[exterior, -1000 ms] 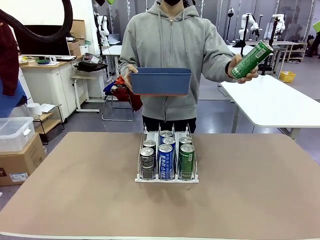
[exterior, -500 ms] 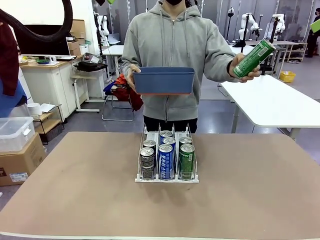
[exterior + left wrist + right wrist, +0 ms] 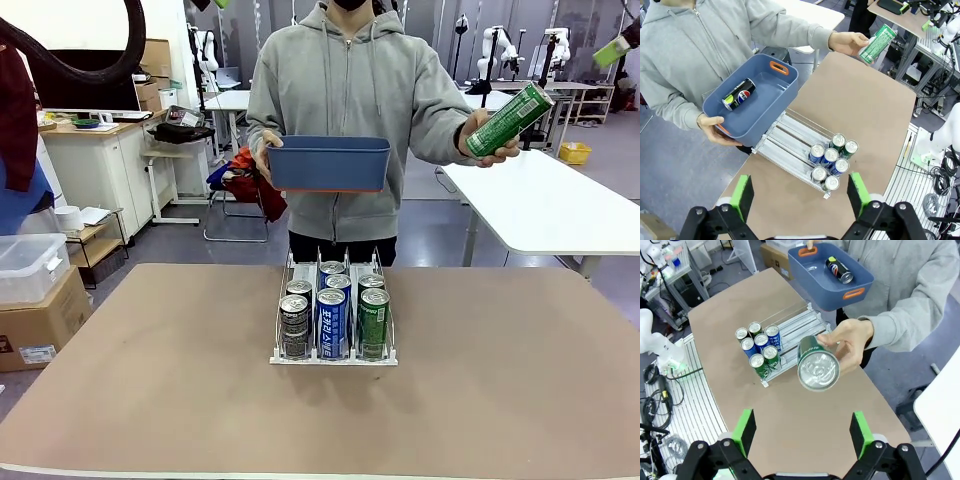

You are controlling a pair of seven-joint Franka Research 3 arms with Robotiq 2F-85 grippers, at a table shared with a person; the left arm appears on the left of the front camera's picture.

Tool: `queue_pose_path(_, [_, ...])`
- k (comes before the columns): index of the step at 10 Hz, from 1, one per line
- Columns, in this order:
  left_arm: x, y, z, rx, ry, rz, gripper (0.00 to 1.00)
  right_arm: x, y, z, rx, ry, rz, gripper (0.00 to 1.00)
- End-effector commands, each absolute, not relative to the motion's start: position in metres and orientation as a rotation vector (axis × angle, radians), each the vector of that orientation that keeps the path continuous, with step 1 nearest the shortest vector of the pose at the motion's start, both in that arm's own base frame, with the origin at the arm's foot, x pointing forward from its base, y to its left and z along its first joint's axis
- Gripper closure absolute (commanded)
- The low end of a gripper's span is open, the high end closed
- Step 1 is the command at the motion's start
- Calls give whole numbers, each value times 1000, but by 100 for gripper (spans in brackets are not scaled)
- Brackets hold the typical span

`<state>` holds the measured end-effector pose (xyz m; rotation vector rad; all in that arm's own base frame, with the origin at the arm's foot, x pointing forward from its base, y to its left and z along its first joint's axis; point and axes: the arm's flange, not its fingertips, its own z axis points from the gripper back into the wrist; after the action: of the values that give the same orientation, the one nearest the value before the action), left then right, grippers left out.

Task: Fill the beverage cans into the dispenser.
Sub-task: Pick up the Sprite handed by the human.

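In the front view the 3 front cans (image 3: 331,322) are covering all but the tops of the 4 rear cans (image 3: 338,283) in the dispenser (image 3: 333,359), and the blue bin (image 3: 328,165) is hiding its inside behind its near wall. The bottom edges are cutting off the left gripper (image 3: 800,192) and right gripper (image 3: 802,432) below the fingers. The held green can (image 3: 818,367) is pointing its top at the right wrist camera, leaving its label unreadable.

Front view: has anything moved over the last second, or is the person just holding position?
The blue rectangular plastic bin in the person's hand drifted a little toward the robot's right side. Nothing was taken hold of or let go. The green aluminium can stays raised in the other hand, and the clear three-lane dispenser with its seven cans has not moved.
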<state>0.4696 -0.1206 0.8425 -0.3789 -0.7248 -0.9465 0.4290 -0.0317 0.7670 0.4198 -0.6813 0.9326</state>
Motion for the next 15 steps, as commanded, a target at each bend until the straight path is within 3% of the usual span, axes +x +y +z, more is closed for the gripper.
queue_pose_path(1, [470,-119,845,-383,-721,-951,0,438,-22,775,447,-650,941,0])
queue_pose_path(4, [470,-119,845,-383,-721,-951,0,464,2,768,390,-653,947,0])
queue_pose_path(15, [470,-119,845,-383,-721,-951,0,500,29,744,494,-568,992,0])
